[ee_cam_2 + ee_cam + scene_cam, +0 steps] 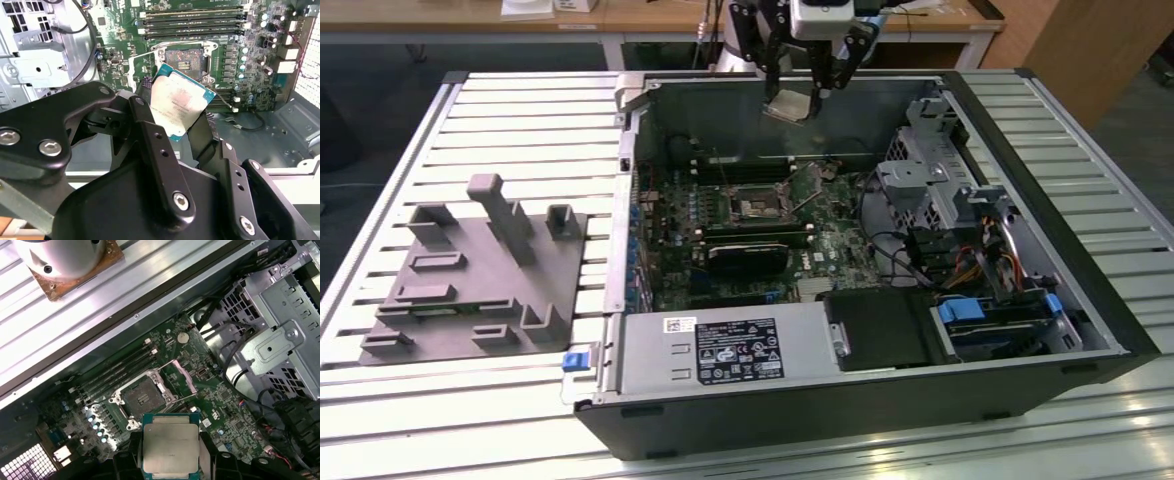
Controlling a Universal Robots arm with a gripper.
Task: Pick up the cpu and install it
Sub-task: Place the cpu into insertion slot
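While the hand (pixel 174 117) clamps the cpu (pixel 170 447) by its edges, high above the open socket (pixel 142 396), any tilt or offset could seat it crooked, damaging contacts.

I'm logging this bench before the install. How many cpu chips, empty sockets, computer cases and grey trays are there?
cpu chip: 1
socket: 1
computer case: 1
grey tray: 1
Total: 4
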